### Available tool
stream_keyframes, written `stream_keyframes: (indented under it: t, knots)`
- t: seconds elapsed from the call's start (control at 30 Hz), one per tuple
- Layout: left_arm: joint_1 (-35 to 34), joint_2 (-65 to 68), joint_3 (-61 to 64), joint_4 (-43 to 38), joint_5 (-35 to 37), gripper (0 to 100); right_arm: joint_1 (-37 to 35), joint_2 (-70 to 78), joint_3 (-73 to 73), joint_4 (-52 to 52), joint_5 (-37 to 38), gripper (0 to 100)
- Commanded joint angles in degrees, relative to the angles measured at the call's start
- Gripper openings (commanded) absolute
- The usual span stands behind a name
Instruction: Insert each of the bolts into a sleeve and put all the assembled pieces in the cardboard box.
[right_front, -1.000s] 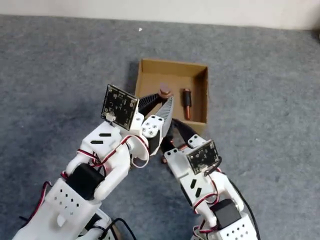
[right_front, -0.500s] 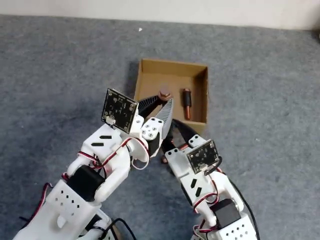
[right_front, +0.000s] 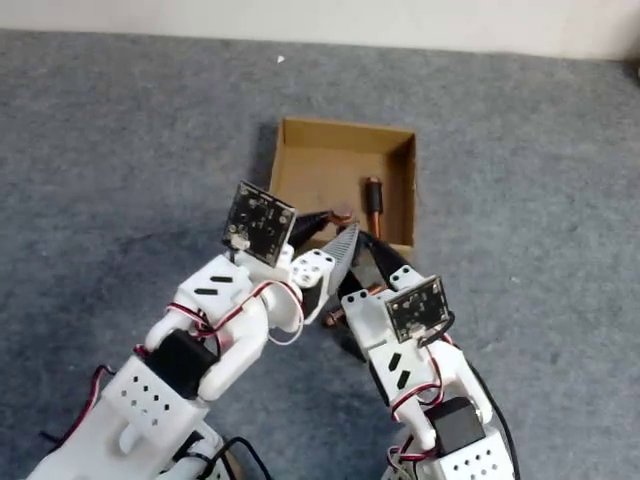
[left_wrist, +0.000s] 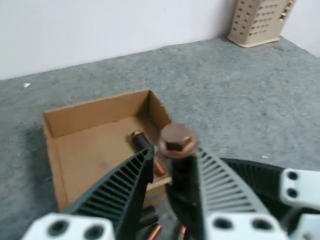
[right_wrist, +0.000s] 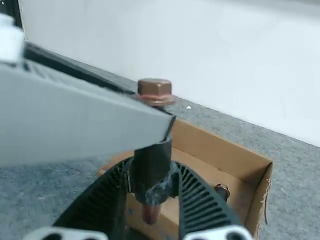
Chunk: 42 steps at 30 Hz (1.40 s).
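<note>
A copper hex-head bolt (left_wrist: 176, 139) stands upright in a black sleeve (right_wrist: 150, 167), just in front of the cardboard box (right_front: 300, 150). My left gripper (left_wrist: 172, 156) is opening around the bolt just under its head. My right gripper (right_wrist: 150, 177) is shut on the sleeve lower down, and the bolt's tip (right_wrist: 149, 214) pokes out beneath. In the high view the left gripper (right_front: 338, 232) and right gripper (right_front: 365, 250) meet at the box's near wall. One assembled piece (right_front: 373, 205) lies inside the box.
Loose copper bolts (left_wrist: 155, 231) lie on the grey carpet below the grippers, seen as a bolt (right_front: 331, 317) between the arms. A beige perforated holder (left_wrist: 260, 20) stands far off by the wall. Open carpet surrounds the box.
My left gripper has come down a little with the bolt at the box's near wall, meeting the right gripper. The right arm has shifted slightly right.
</note>
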Motion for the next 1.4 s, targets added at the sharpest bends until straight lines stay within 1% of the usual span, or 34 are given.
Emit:
stream_keyframes:
  t: [0.0, 0.2, 0.37, 0.5, 0.63, 0.77, 0.8, 0.93, 1.17, 1.27, 1.37]
  knots:
    - [0.75, -0.22, -1.89, 4.48, 0.26, 21, 0.84, -1.19, -0.66, -0.04, 0.26, 0.5]
    - [0.66, -0.22, -6.73, 13.80, 0.00, 24, 0.84, -1.19, -0.57, -0.04, 0.26, 0.5]
    - [0.48, -0.22, -8.40, 16.53, -6.68, 24, 3.21, -1.19, -0.31, -0.04, 0.26, 0.5]
    - [-4.88, -0.31, -8.48, 15.38, -7.21, 18, 3.74, -1.19, -0.22, -0.04, 0.26, 0.5]
    - [-14.29, -0.31, -8.31, 13.54, -7.21, 11, 3.74, -0.66, -0.22, -0.31, 0.62, 0.5]
    - [-23.34, -0.31, -8.04, 13.89, -7.21, 2, 3.74, -0.66, -0.22, -0.31, 0.62, 0.5]
    - [-25.10, -0.31, -7.78, 13.98, -7.21, 0, 3.74, -0.66, -0.22, -0.31, 0.62, 0.5]
    - [-31.16, -0.31, -3.21, 13.89, -7.30, 1, 3.74, -0.57, -0.22, -0.31, 0.62, 0.5]
    - [-37.41, -0.31, 5.85, 13.63, -7.91, 1, 3.74, -0.48, -0.22, -0.04, 0.35, 0.5]
    - [-37.67, -0.31, 10.77, 12.75, -13.01, 1, 3.74, -0.40, -0.22, 0.13, 0.35, 0.5]
    - [-38.37, -0.31, 16.13, 8.26, -14.59, 1, 3.38, 1.63, -0.75, 3.38, 0.18, 0.5]
